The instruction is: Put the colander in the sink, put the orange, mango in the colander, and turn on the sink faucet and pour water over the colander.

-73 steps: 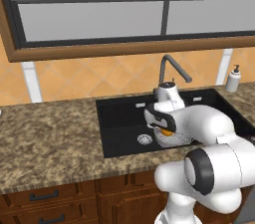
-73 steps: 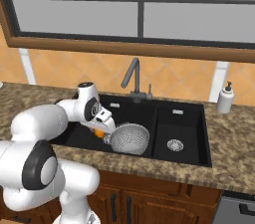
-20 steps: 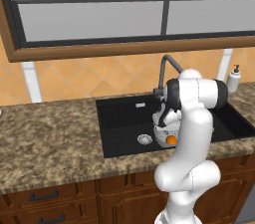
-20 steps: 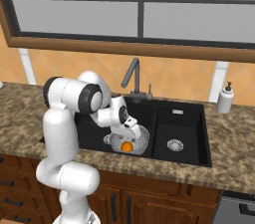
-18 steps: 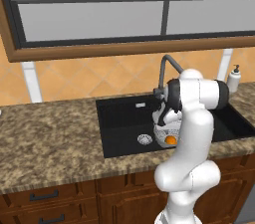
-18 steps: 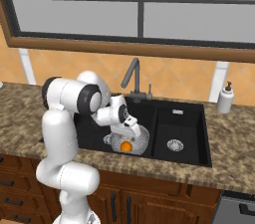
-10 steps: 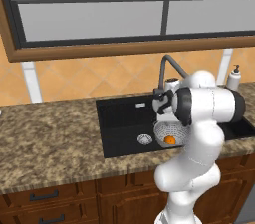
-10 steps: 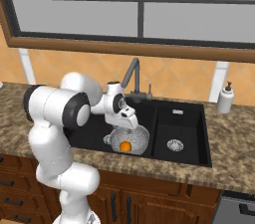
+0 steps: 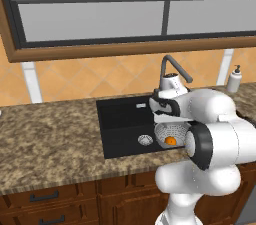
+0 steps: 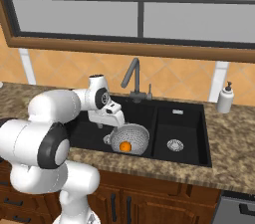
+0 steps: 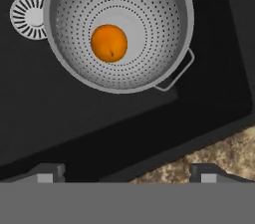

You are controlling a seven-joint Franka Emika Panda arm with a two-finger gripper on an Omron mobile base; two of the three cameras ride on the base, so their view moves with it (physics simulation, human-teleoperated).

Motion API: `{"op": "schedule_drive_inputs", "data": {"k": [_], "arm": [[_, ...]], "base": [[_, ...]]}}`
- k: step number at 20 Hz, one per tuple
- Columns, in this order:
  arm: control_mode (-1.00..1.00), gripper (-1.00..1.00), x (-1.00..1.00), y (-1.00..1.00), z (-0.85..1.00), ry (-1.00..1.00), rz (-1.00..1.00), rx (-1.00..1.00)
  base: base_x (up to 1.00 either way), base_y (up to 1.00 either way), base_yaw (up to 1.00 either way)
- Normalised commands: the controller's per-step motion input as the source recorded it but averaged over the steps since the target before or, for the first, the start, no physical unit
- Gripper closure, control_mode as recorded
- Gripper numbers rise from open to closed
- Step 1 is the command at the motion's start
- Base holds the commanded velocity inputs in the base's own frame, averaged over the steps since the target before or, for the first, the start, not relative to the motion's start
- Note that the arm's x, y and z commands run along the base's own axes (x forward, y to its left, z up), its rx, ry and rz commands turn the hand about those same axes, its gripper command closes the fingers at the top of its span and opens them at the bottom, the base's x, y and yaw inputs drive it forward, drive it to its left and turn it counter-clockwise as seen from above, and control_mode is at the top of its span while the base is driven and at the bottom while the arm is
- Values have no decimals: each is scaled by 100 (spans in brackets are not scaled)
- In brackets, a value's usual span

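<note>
A silvery-grey, round, perforated metal colander (image 11: 117,29) sat in the left basin of the black rectangular double-basin sink (image 10: 184,118), and a small, bright orange, ball-shaped fruit (image 11: 109,43) lay at the bottom of the bowl, resting on its flat centre. The white robot arm's two-finger gripper (image 11: 127,172) hung above the near edge of that basin with its jaws spread wide and nothing between them, its two dark fingertips (image 11: 46,172) well clear of the colander's rim. Seen from the hand, a round silver drain (image 11: 27,16) lay just beside the colander, partly hidden under its rim, while one of the bowl's loop handles (image 11: 174,74) pointed toward the speckled brown granite counter (image 11: 219,160) at the sink's front edge. In the right base view the orange (image 10: 126,146) glowed inside the colander (image 10: 131,138) below the gripper's white hand, with the dark grey, tall, curved-spout faucet (image 10: 132,79) standing behind the sink and a white soap dispenser bottle (image 10: 225,98) on the counter at the far right. The right basin's own silver drain (image 10: 174,144) lay bare. In the left base view the colander (image 9: 172,134) showed partly behind the arm's white body and the orange in full view.
</note>
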Motion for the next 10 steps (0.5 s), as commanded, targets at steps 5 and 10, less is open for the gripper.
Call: {"op": "schedule_drive_inputs", "data": {"k": [5,10], "arm": [[-100,-100,-55,44,49,0,0,0],[-100,-100,-75,22,42,0,-2,3]], "base": [[0,0,0],[0,0,0]]}}
